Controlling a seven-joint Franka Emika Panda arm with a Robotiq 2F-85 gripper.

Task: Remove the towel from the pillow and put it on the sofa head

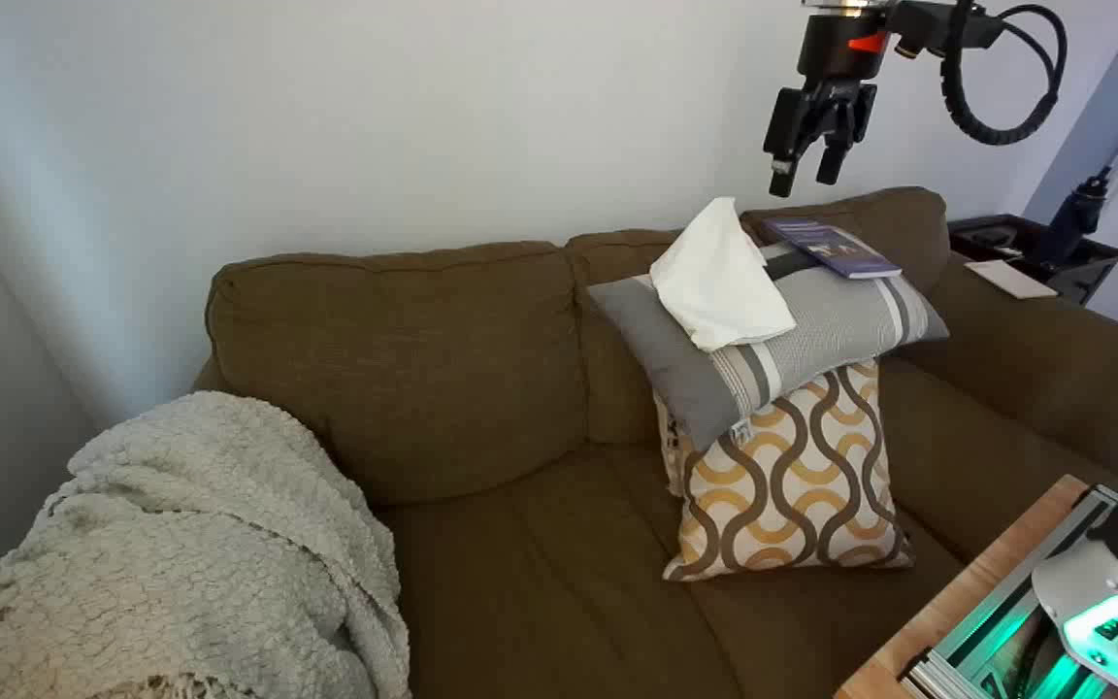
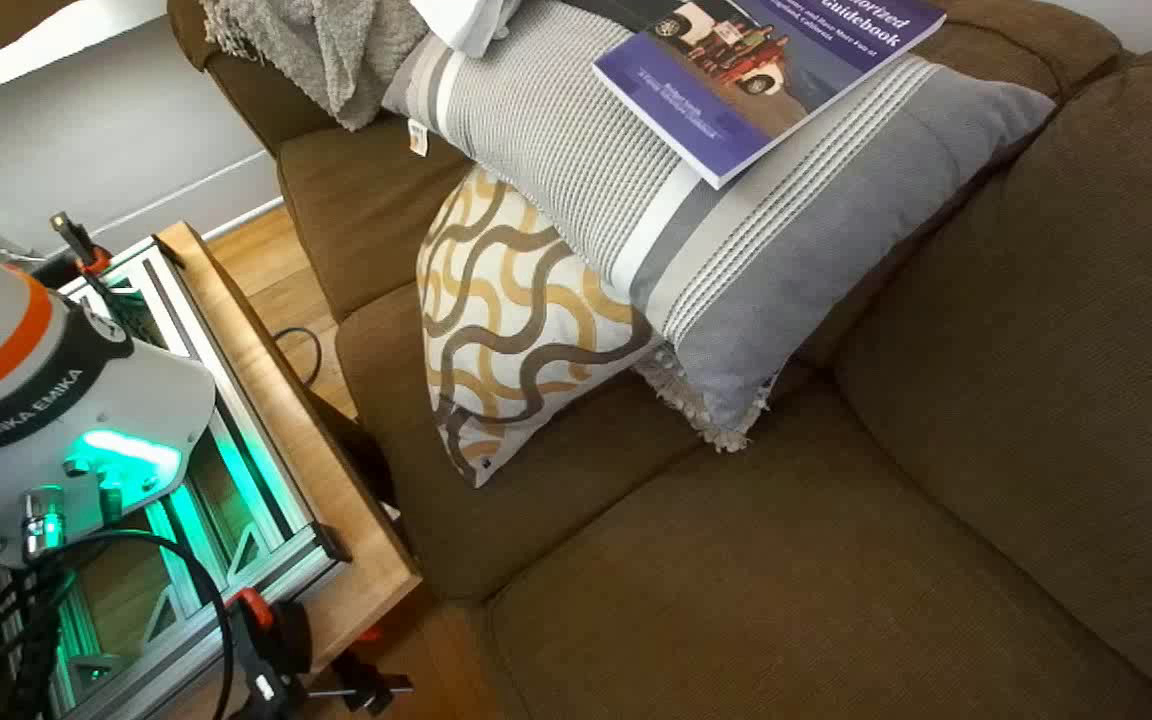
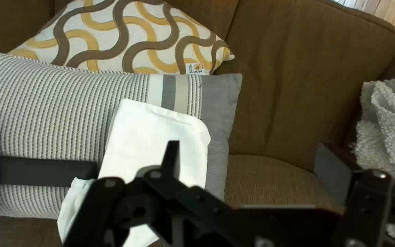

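In an exterior view, a white towel drapes a grey striped pillow on a brown sofa; the gripper hangs above, fingers parted. In an exterior view, wooden floor beside the sofa. Wrist view: towel bunched at one side.

Diffuse light leaves the sofa dim and the towel bright, green glow from the robot base tints the metal frame, and the wrist view renders the end effector dark and soft-focused.
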